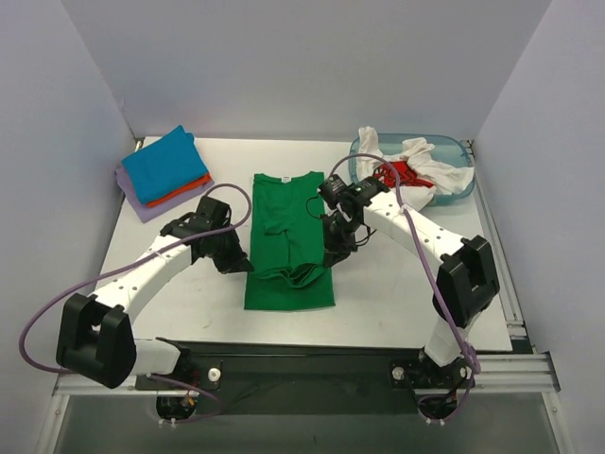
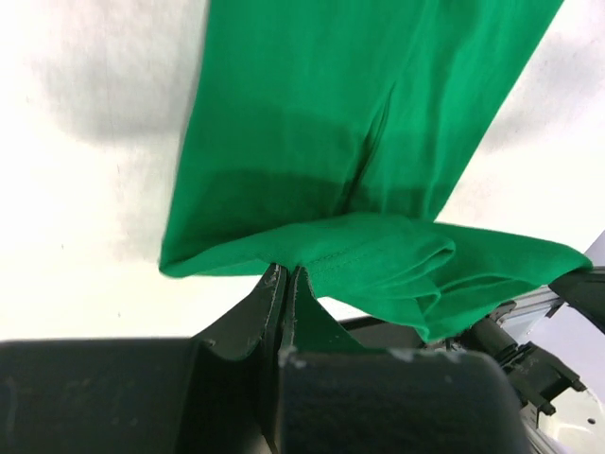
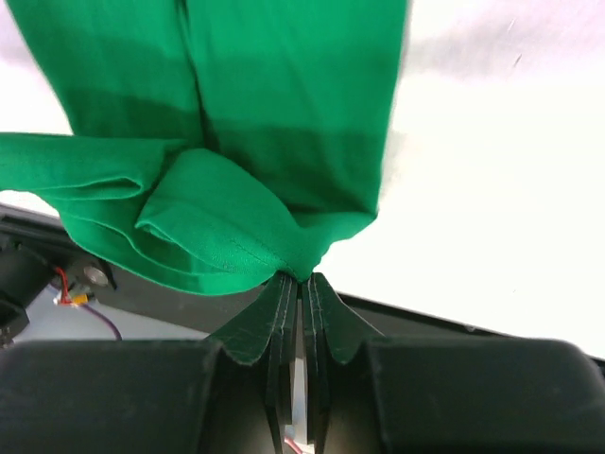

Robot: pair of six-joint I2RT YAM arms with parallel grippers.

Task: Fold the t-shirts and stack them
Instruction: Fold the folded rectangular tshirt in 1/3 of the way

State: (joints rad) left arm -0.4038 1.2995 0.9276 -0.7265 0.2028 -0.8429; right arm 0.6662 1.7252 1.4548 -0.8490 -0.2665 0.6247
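Note:
A bright green t-shirt (image 1: 288, 236) lies lengthwise in the middle of the white table, its sides folded in. My left gripper (image 1: 243, 264) is shut on the shirt's lower left hem (image 2: 312, 248), and my right gripper (image 1: 333, 257) is shut on its lower right hem (image 3: 284, 257). Both hold the hem lifted, so the cloth bunches between them over the lower part of the shirt. A folded stack sits at the back left: a blue shirt (image 1: 165, 165) on an orange one (image 1: 185, 192) on a lavender one (image 1: 156, 205).
A translucent blue tub (image 1: 456, 184) at the back right holds a crumpled white shirt (image 1: 416, 161) and a red one (image 1: 399, 174). Grey walls close the table in on three sides. The table's near edge runs just below the green shirt.

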